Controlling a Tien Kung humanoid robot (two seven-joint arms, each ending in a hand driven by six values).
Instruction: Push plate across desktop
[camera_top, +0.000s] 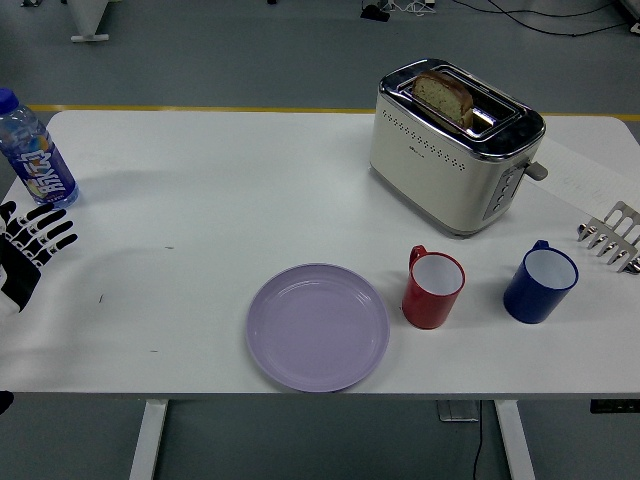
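A lilac plate (318, 326) lies flat on the white table (200, 200) near its front edge, a little left of centre. My left hand (28, 250) is at the table's far left edge, fingers spread and holding nothing, well apart from the plate. My right hand (612, 236) is out of view; a silver pronged thing is at the right edge, resting on the table, far from the plate.
A red mug (433, 288) stands just right of the plate, a blue mug (540, 283) further right. A cream toaster (455, 142) with a bread slice stands at the back right. A water bottle (35, 152) stands at the far left.
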